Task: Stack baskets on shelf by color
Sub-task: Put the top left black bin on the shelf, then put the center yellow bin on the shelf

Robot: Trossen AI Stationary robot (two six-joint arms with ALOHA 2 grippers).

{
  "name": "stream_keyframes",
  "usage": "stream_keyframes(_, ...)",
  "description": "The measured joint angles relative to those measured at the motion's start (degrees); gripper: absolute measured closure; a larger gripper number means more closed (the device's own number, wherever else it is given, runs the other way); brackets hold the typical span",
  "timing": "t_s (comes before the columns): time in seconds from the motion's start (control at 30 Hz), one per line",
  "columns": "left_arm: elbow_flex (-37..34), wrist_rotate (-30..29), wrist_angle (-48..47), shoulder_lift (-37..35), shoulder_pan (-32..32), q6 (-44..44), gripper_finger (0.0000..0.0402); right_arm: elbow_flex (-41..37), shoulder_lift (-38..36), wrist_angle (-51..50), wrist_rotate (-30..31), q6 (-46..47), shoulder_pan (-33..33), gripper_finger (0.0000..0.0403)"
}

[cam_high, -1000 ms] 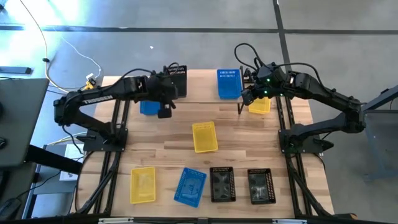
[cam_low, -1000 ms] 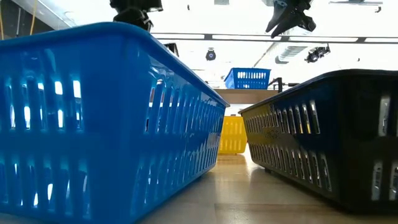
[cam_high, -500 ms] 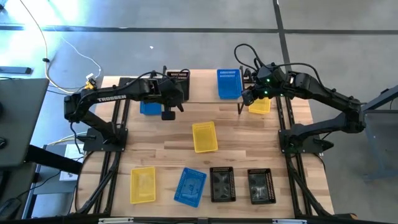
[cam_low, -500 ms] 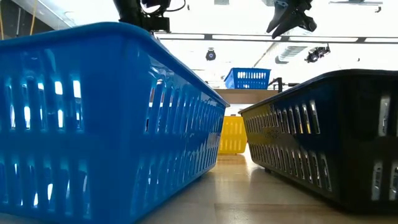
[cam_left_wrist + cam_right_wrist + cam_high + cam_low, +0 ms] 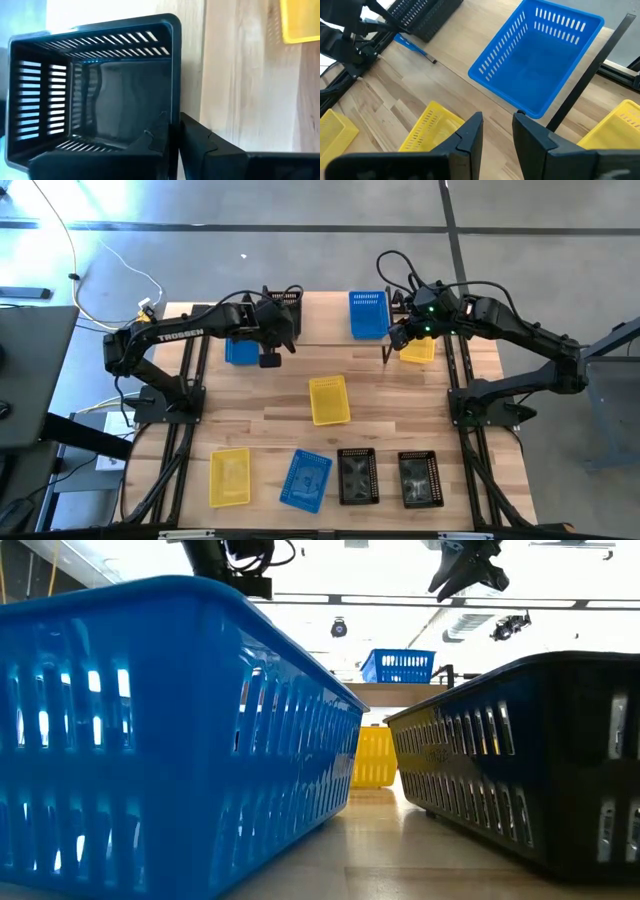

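Observation:
The shelf (image 5: 325, 320) stands at the table's far edge. A black basket (image 5: 284, 307) is over its left end, with my left gripper (image 5: 272, 330) shut on it. A blue basket (image 5: 368, 314) rests by its bottom on the shelf's right part. My right gripper (image 5: 496, 127) hovers open just beyond the shelf's right end, above that blue basket's corner (image 5: 532, 110), touching nothing. On the table lie a blue basket (image 5: 240, 352) partly under the shelf, a yellow one (image 5: 418, 348) beside its right leg, and another yellow one (image 5: 329, 399) mid-table. My left gripper pinches the black basket's side wall (image 5: 175, 117), one finger (image 5: 155, 137) inside the basket and the other (image 5: 196, 137) outside. The fingers come from above, pointing down. The basket stays upright with its opening up; whether its bottom touches the shelf I cannot tell.
Along the near edge lie a yellow basket (image 5: 229, 476), a blue one (image 5: 306, 479) and two black ones (image 5: 357, 476) (image 5: 420, 479). In the low view the blue (image 5: 170, 740) and a black (image 5: 530, 760) fill the foreground. Bare wood lies around the mid-table yellow basket.
My left arm has moved down a little, carrying the black basket over the shelf's left end, its gripper staying shut on the wall. The right arm and the other baskets have kept still.

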Motion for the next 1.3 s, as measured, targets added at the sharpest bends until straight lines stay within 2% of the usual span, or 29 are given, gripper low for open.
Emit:
stream_keyframes(0.23,0.4,-1.2,-0.4,0.0,-0.1,0.0,0.0331,0.0,0.0,0.1,0.0,0.0,0.0,0.0311)
stream_keyframes(0.53,6.7,-1.7,-5.9,0.0,-1.9,-2.0,0.0284,0.0,0.0,0.3,0.0,-1.4,3.3,0.0311)
stream_keyframes(0.8,8.8,-2.0,-10.6,-1.7,-5.2,-4.8,0.0283,0.0,0.0,3.5,-0.5,-1.5,9.7,0.0311)
stream_keyframes(1.07,8.0,-0.1,-14.0,-5.9,-11.5,-14.1,0.0286,0.0,1.8,6.2,0.0,-3.0,17.6,0.0308)
stream_keyframes(1.3,2.3,-0.4,-13.3,-9.7,-19.1,-21.8,0.0286,0.0,6.2,9.1,4.4,-5.2,24.5,0.0262)
